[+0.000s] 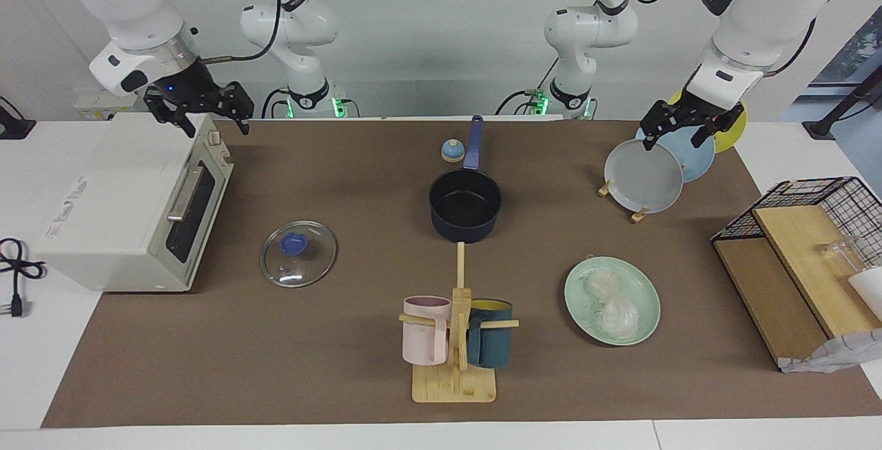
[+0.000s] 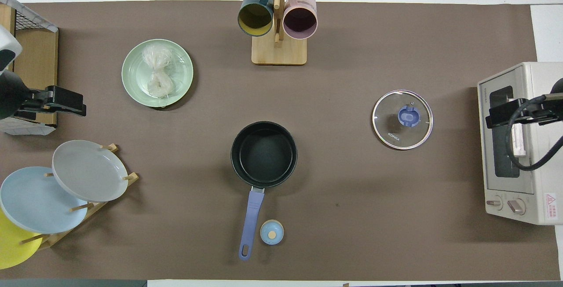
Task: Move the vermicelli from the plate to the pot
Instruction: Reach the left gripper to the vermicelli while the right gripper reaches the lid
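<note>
The vermicelli point(image 1: 613, 302) point(image 2: 157, 74) lies as a white clump on the mint-green plate point(image 1: 577, 298) point(image 2: 132, 78). The plate sits farther from the robots than the pot, toward the left arm's end of the table. The navy pot point(image 1: 465, 205) point(image 2: 264, 154) stands mid-table with nothing inside, its blue handle point(image 1: 474, 141) pointing toward the robots. My left gripper point(image 1: 679, 134) point(image 2: 66, 101) is open and holds nothing, raised near the plate rack. My right gripper point(image 1: 203, 116) point(image 2: 501, 115) is open and holds nothing, raised over the toaster oven.
A glass lid point(image 1: 298, 253) point(image 2: 402, 119) lies between pot and toaster oven point(image 1: 131, 202) point(image 2: 514, 146). A mug tree point(image 1: 455, 340) point(image 2: 277, 19) stands farther out than the pot. A rack holds the grey plate point(image 1: 644, 176) point(image 2: 88, 170). A small bell point(image 1: 452, 151) point(image 2: 272, 232) sits beside the handle. A wire basket point(image 1: 792, 264) stands at the left arm's end.
</note>
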